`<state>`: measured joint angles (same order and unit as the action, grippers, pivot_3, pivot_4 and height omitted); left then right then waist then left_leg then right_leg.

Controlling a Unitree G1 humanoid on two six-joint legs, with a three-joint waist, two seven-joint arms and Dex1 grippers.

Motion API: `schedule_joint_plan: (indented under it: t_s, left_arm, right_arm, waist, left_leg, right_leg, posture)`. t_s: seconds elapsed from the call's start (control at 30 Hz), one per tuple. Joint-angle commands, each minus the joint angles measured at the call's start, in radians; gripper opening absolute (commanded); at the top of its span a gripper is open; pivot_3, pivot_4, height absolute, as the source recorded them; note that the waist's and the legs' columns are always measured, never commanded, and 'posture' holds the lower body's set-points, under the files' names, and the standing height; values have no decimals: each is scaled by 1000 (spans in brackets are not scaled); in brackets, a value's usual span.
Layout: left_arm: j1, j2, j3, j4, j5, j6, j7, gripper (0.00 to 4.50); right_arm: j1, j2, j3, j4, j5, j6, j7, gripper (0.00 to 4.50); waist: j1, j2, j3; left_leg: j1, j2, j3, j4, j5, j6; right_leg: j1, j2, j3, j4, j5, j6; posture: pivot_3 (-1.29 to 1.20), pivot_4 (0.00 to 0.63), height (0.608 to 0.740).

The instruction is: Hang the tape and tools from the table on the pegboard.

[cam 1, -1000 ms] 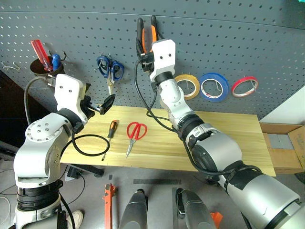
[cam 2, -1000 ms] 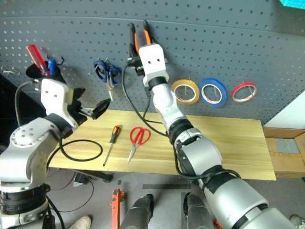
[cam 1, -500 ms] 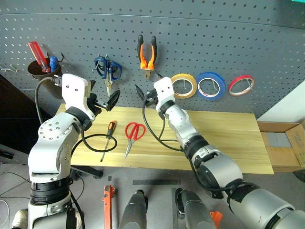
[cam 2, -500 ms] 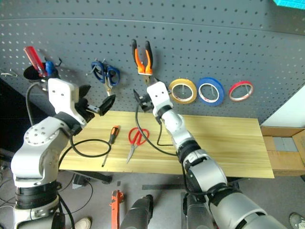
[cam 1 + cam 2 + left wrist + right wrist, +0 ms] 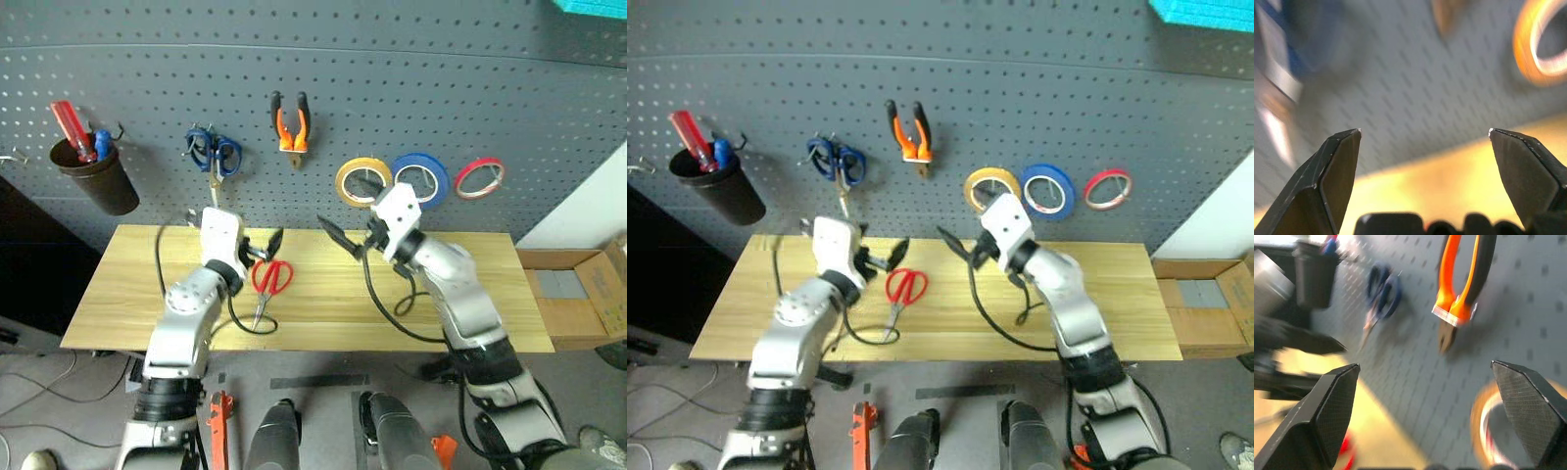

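On the dark grey pegboard (image 5: 147, 78) the orange-and-black pliers (image 5: 290, 121) hang from a hook, and the yellow-tan tape (image 5: 340, 184) hangs on another one. The red-handled scissors (image 5: 266, 283) lie on the light wood table (image 5: 118, 294). My left gripper (image 5: 265, 246) is open in the air well above the table, pointing toward the pegboard, holding nothing. My right gripper (image 5: 345, 211) is open and empty in the air below the pliers, in front of the tape. The right wrist view looks up at the pliers (image 5: 1464, 279) between its spread fingertips (image 5: 1339, 396).
Blue-handled scissors (image 5: 213, 155), a blue tape ring (image 5: 421, 179) and a red tape ring (image 5: 478, 176) also hang on the board. A dark cup (image 5: 93, 176) with a red screwdriver hangs at the left. A cardboard box (image 5: 578, 294) stands right of the table.
My right gripper let go of the pliers, which stay on their hook, and drew back and down. My left gripper sank toward the table. The camera view shifted.
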<state>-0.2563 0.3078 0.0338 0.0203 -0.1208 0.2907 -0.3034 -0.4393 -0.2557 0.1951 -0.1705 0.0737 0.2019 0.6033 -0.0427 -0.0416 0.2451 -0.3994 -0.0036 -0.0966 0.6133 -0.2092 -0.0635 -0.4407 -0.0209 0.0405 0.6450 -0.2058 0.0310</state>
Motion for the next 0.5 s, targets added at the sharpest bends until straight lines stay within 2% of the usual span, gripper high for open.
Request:
schedule_joint_plan:
  t_s: [0.03, 0.23, 0.37, 0.5]
  left_arm:
    - [50, -22, -39, 121, 84, -78, 60, 4500]
    - [109, -101, 0, 160, 94, -17, 173, 4500]
    - [130, -105, -18, 196, 117, -29, 188, 4500]
    - [133, -116, -9, 203, 135, -20, 241, 4500]
  right_arm:
    - [123, -94, 68, -69, 7, -78, 125, 4479]
    - [171, -132, 101, -65, 37, -83, 202, 4479]
    - [154, -128, 116, 11, 20, -127, 221, 4479]
    - [133, -117, 131, 56, 25, -160, 249, 4479]
  waist:
    - [-14, -1, -4]
    - [-55, -1, -4]
    - [-68, -1, -4]
    - [-69, -1, -4]
  left_leg:
    - [1, 0, 0, 0, 0, 0]
    - [2, 3, 3, 14, 2, 3]
    - [12, 3, 5, 16, 2, 4]
    - [12, 2, 7, 16, 2, 4]
  right_leg:
    - [1, 0, 0, 0, -1, 1]
    - [6, 3, 1, 2, 5, 6]
    - [19, 2, 2, -2, 3, 3]
    - [19, 0, 3, -3, 3, 3]
  posture:
    - [-141, 163, 740]
    - [-146, 193, 740]
    - [-138, 206, 740]
    - [-134, 216, 740]
